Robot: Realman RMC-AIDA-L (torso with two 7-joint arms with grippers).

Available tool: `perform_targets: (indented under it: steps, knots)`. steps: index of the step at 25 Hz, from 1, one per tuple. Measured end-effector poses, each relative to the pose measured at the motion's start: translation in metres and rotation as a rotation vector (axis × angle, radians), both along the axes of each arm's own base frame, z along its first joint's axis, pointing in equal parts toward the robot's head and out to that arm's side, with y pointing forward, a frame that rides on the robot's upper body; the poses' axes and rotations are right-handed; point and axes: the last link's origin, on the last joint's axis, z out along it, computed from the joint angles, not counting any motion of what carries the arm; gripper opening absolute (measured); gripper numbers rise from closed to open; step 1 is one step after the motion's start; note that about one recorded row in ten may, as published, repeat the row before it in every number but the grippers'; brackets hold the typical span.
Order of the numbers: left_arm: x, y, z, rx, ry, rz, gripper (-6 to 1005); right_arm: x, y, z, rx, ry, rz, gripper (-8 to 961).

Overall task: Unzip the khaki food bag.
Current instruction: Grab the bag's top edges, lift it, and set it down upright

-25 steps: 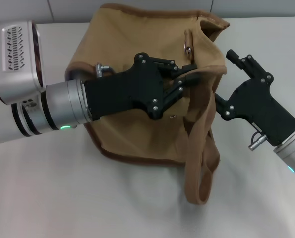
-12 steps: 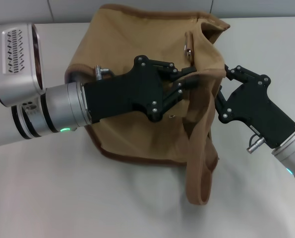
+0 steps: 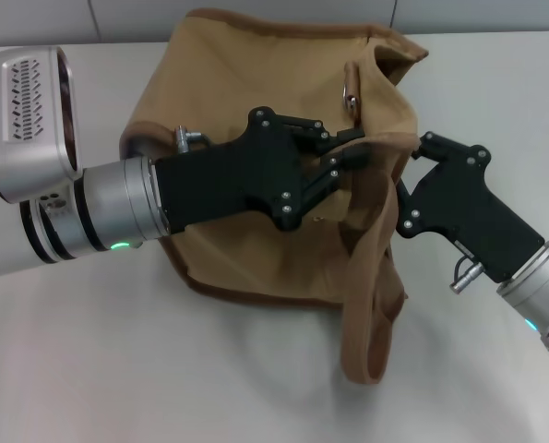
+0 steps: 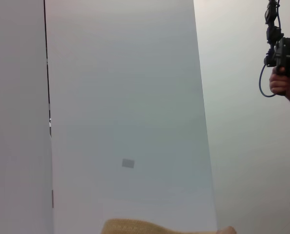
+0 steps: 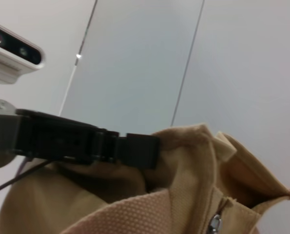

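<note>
- Jaws of the left gripper [image 3: 352,146] are pressed together on the top edge of the khaki food bag [image 3: 246,249], pinching fabric next to a handle strap [image 3: 371,277].
- Right gripper [image 3: 405,185]: jaws visible by the bag's side and strap; nearly closed and still closing. Its body touches the bag's right side.
- Bag sits mid-desk [image 3: 117,369], top rim slumped, brown piping along the edges.
- Metal pull [image 3: 350,95] hangs at the far top edge of the bag, just beyond the left gripper.
- Right wrist view: left gripper's black finger [image 5: 86,144] lies across the bag's rim [image 5: 183,146]; zipper pull [image 5: 214,222] shows low in the opening.
- Left wrist view: only a sliver of bag fabric [image 4: 149,227].
</note>
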Motion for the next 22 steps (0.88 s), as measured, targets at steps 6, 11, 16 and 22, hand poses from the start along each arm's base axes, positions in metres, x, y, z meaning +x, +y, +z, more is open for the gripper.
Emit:
perform_targets:
  steps: [6, 11, 16, 22]
  knots:
    - [-0.0025, -0.0019, -0.0006, 0.0, -0.001, 0.007, 113, -0.001, 0.0005, -0.0002, -0.001, -0.001, 0.004, 162]
    - [-0.0036, -0.0028, -0.0006, -0.001, -0.001, 0.01, 114, -0.0014, -0.0002, -0.0011, -0.005, -0.001, 0.007, 134]
    - [-0.0039, -0.003, -0.0006, -0.002, -0.002, 0.012, 115, -0.0014, -0.0004, -0.0012, -0.006, -0.002, 0.008, 116]
    - [-0.0043, -0.0054, 0.0004, -0.01, -0.018, 0.016, 116, 0.0004, -0.0022, -0.001, -0.005, -0.001, 0.001, 1]
